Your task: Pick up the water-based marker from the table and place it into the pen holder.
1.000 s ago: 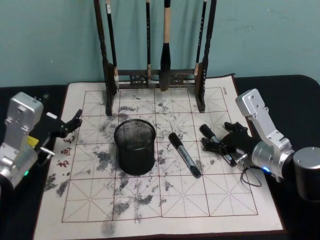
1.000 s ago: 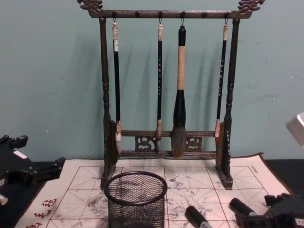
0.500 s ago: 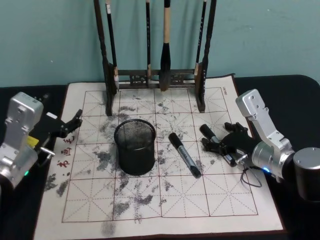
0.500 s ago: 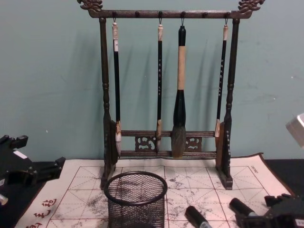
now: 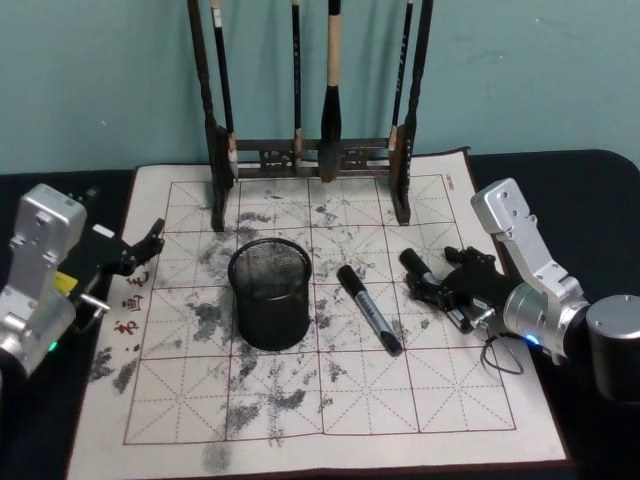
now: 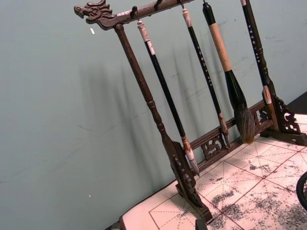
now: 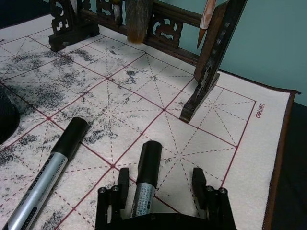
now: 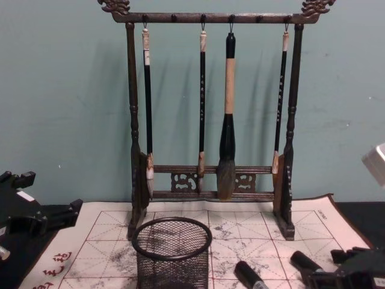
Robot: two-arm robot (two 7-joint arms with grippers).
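The right hand (image 7: 160,178) sat low at the mat's right side, its fingers (image 7: 198,176) spread to either side of the water-based marker (image 7: 147,165), which lay flat on the cream mat (image 5: 400,400) without being pinched. A second marker (image 5: 368,308) lay just left of it. Farther left stood the pen holder (image 5: 269,290), upright near the middle of the desk (image 5: 590,190). The left hand (image 5: 143,250) hung at the mat's left edge, fingers apart, holding nothing.

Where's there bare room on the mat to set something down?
Free: the mat nearer the robot than the pen holder, and between it and the left gripper. Crowded: right side, where the right gripper straddles one marker, second marker beside it.
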